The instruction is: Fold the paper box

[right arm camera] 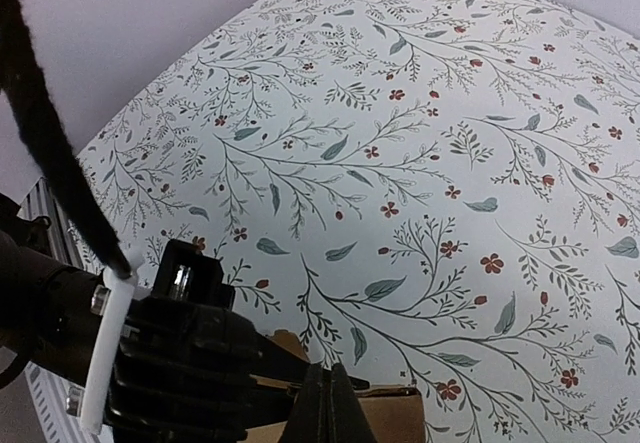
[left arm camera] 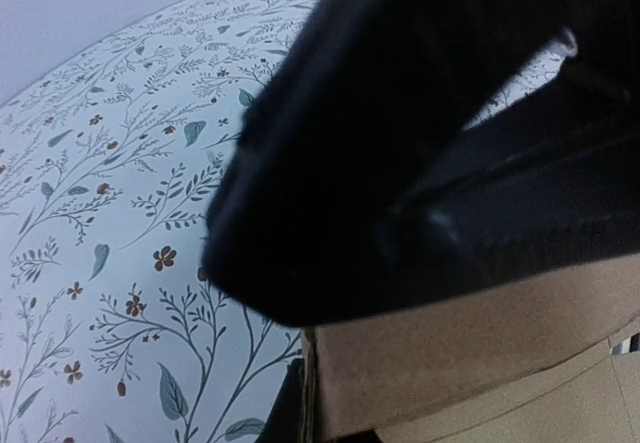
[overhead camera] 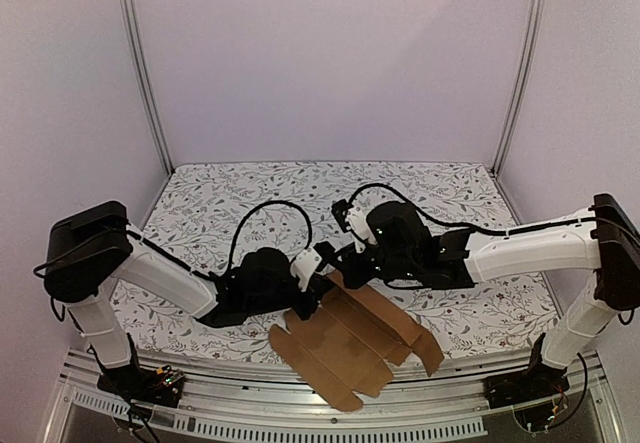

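- Left arm (overhead camera: 150, 268) first: it reaches in from the left base, low over the flowered table (overhead camera: 250, 193), with a black cable (overhead camera: 268, 211) looping up behind the wrist.
- Left gripper (overhead camera: 308, 288) sits at the left upper edge of the paper box (overhead camera: 350, 348), its jaws pressed together on the cardboard. In the left wrist view a black finger (left arm camera: 400, 113) fills the frame, with a brown flap (left arm camera: 480, 353) right under it.
- Middle of the scene: the paper box is a partly folded die-cut brown sheet, its long right side raised, lying slantwise at the near edge of the table, with flaps spread. Its lower corner hangs out over the metal rail (overhead camera: 300, 403).
- Right gripper (overhead camera: 343, 261) is just beside the left one, over the sheet's upper corner. Its jaws are together, and in the right wrist view the tips (right arm camera: 322, 413) meet at the cardboard's top edge. Whether any card is pinched between them cannot be told.
- Right arm (overhead camera: 530, 248) stretches in from the right base, white link level above the table.
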Available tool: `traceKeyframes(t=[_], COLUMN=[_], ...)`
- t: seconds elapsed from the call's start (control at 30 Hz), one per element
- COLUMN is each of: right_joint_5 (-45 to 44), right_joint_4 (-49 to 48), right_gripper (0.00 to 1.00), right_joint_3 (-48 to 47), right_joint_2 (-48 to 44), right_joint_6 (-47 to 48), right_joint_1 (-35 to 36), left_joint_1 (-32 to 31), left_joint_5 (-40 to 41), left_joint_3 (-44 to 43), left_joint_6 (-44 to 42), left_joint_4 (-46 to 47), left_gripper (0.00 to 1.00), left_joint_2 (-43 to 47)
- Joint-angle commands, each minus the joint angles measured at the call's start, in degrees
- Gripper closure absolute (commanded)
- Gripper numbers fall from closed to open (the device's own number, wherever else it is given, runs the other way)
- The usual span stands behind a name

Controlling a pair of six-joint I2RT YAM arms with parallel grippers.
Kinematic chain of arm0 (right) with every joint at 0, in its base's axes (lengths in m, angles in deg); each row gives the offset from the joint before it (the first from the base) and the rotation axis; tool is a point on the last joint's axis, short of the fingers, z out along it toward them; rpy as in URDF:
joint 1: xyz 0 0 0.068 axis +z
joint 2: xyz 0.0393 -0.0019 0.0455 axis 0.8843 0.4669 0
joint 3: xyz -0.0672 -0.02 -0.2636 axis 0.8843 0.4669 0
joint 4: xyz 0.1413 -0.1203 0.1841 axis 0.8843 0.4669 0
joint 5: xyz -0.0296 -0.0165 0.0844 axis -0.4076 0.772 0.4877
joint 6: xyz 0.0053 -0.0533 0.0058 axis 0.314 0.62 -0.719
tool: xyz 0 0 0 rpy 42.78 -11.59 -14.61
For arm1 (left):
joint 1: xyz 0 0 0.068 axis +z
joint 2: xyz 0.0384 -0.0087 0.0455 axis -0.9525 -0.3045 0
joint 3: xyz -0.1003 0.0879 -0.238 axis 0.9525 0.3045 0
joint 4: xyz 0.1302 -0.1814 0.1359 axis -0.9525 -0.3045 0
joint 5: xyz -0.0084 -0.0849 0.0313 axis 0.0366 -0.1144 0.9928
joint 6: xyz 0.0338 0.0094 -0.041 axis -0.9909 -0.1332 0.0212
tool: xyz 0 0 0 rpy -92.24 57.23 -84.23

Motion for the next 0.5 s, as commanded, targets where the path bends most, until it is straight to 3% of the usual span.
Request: traceKeyframes(t=[0.0, 0.3, 0.47], right_joint_5=[1.0, 3.5, 3.2], right_joint_4=[-3.7, -7.7, -8.2], right_gripper=[1.00, 1.00, 1.00], right_joint_3=[2.2, 5.7, 7.4], right_joint_2=[2.7, 6.4, 7.8], right_joint_6=[-2.0, -4.4, -5.2], right_joint_1=[-0.3, -0.3, -0.3], left_joint_1=[0.6, 0.6, 0.6], left_joint_5=[0.8, 0.5, 1.1], left_joint_3=[-0.5, 0.8, 2.2], left_joint_6=[0.7, 3.4, 4.6], left_joint_4=[3.6, 5.9, 7.1], left_gripper=[1.00, 1.00, 0.93], left_joint_2=[-1.9, -4.4, -4.9])
